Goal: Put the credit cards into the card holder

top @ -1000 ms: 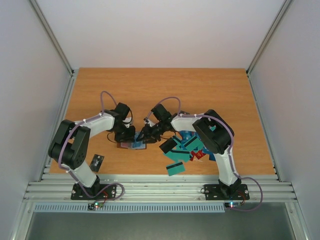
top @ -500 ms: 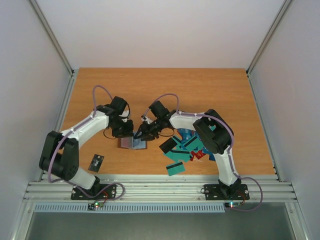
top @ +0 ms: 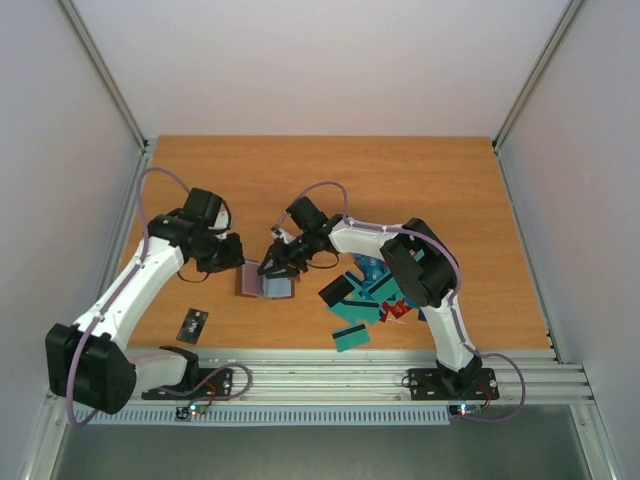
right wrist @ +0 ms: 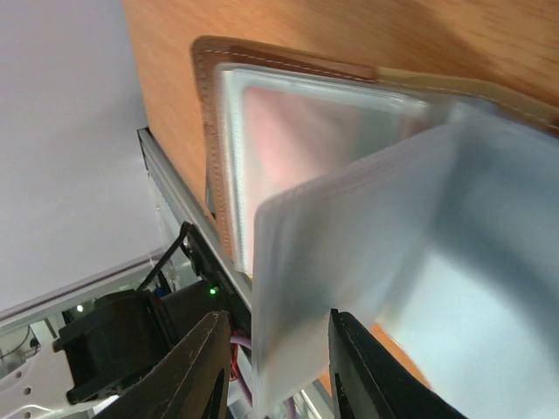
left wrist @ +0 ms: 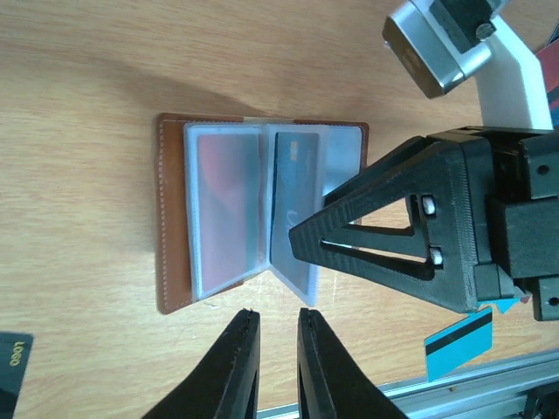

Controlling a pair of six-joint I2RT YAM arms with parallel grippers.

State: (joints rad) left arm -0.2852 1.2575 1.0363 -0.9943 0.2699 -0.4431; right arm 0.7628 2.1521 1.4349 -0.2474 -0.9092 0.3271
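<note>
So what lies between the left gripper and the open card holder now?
Nothing: in the left wrist view, the right gripper is at the card holder's right page, not in between. The top view agrees.
</note>
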